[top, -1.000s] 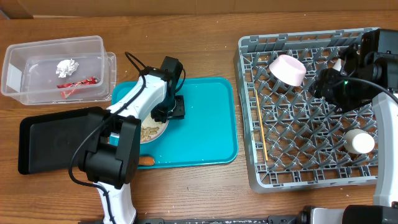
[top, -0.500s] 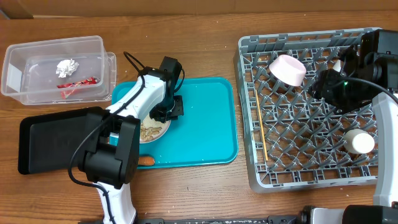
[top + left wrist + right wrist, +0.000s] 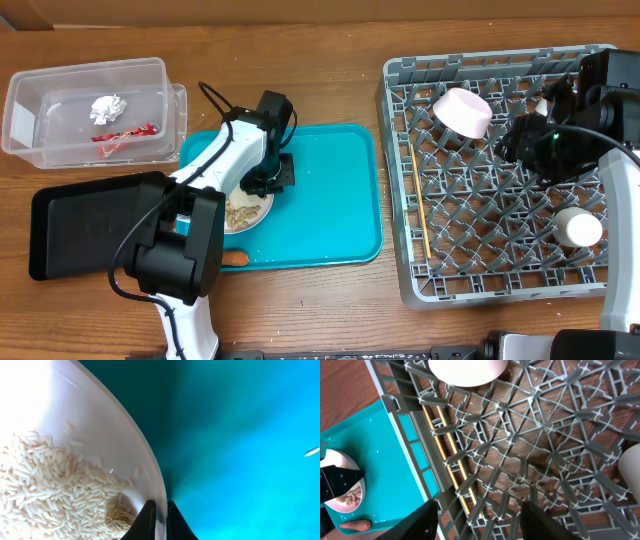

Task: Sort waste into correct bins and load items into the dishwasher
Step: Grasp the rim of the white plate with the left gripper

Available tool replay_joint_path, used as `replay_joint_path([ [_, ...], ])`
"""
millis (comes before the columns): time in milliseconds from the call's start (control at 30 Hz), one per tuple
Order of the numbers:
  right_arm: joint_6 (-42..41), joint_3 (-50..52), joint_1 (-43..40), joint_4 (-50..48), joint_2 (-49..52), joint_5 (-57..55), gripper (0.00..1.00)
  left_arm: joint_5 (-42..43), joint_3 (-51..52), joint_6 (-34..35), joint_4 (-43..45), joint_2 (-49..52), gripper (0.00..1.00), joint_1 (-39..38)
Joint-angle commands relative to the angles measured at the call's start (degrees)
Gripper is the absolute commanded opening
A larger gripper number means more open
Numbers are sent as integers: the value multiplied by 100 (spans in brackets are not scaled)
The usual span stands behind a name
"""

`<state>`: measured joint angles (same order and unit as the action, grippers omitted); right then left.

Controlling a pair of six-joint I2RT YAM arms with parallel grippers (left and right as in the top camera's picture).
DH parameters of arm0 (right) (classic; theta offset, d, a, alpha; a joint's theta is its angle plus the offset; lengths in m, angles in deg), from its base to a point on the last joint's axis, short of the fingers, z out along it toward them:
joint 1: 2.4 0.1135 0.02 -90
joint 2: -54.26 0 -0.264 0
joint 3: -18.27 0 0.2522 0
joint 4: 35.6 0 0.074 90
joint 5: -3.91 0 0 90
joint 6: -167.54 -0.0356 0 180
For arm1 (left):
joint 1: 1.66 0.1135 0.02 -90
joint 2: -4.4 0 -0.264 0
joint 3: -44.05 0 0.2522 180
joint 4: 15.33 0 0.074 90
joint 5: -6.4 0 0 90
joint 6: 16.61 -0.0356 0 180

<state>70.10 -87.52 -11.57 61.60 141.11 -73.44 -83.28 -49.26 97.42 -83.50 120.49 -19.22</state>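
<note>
A white bowl holding white rice grains and beige nuts sits on the teal tray. My left gripper is shut on the bowl's right rim, which shows between the fingertips in the left wrist view. My right gripper is open and empty above the grey dish rack. A pinkish bowl lies upside down in the rack. Two chopsticks lie along the rack's left side. The orange carrot lies on the tray's front edge.
The clear tub at the far left holds the paper ball and the red wrapper. The black tray lies in front of it, partly under my left arm. Another round white dish stands in the rack's right side.
My left gripper has edged slightly to the left at the bowl's rim. The right arm has not moved.
</note>
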Motion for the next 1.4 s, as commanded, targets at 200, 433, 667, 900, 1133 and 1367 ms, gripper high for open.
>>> replay_joint_path([
  [200,44,15,9,133,-7,-15,55,-59,160,44,-299,190,4,-9],
  [433,42,15,9,212,-7,-122,55,-251,160,46,-385,190,4,-9],
  [667,42,15,9,219,-7,-122,55,-396,157,131,-426,190,4,-11],
  [900,44,15,9,223,-7,-122,55,-560,-22,133,-540,190,4,-11],
  [1133,44,15,9,221,-7,-122,55,-723,-393,131,-848,190,4,-59],
  [1367,46,15,9,223,-7,-122,55,-885,-822,131,-1182,190,4,-199],
])
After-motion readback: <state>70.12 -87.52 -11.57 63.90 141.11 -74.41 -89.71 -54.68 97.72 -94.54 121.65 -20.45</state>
